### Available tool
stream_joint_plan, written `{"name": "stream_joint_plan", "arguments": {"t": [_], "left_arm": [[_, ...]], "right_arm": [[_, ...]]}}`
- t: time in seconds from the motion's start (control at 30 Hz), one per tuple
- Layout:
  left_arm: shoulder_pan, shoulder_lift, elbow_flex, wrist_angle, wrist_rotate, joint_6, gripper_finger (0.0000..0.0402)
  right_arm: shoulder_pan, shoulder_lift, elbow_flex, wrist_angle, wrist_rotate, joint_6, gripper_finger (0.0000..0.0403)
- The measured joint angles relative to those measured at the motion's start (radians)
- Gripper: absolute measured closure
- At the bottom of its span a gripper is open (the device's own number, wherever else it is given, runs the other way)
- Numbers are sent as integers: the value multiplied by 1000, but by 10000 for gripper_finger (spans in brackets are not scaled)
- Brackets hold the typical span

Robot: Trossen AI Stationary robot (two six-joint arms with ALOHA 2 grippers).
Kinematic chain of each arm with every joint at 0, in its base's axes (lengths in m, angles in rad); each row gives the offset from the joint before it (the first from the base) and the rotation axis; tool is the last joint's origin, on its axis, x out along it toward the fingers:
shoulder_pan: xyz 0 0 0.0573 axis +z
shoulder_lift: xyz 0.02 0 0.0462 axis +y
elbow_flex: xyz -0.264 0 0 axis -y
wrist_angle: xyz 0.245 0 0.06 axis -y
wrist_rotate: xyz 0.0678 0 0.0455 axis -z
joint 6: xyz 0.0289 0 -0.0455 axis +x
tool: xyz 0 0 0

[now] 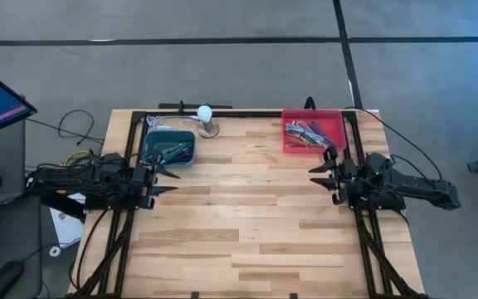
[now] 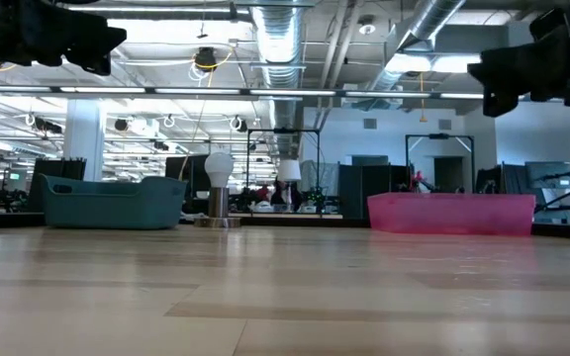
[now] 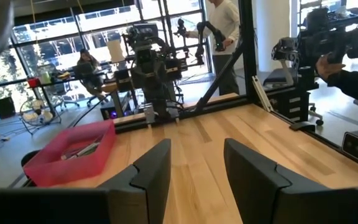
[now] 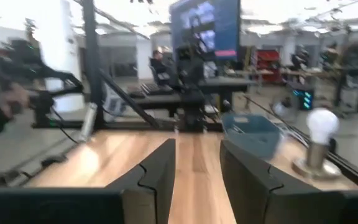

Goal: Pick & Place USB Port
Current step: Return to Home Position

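My left pincer (image 1: pixel 166 176) at desk's left edge, right pincer (image 1: pixel 319 175) at its right, both empty and spread apart; charger cables (image 1: pixel 305 133) lie tangled in far-corner blue bin (image 1: pixel 169 133) and pink bin (image 1: pixel 335 123), judged light and limp, best gripped at a stiff plug.

At counter level, walls of the blue bin (image 2: pixel 112 204) and pink bin (image 2: pixel 451 215) hide their contents; from above, the tangled cables (image 1: pixel 307 133) are too small to tell apart.

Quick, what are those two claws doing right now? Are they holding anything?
Left gripper: open, holding nothing.
Right gripper: open, holding nothing.
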Motion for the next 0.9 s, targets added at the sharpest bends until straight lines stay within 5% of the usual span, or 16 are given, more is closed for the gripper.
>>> {"name": "stream_joint_plan", "arguments": {"t": [0.63,0.9], "left_arm": [[0,0,-4,1,0,-4,253],[0,0,-49,0,-101,-4,253]], "right_arm": [[-1,59,-1,-96,121,-21,284],[2,61,-1,-96,122,-17,284]]}}
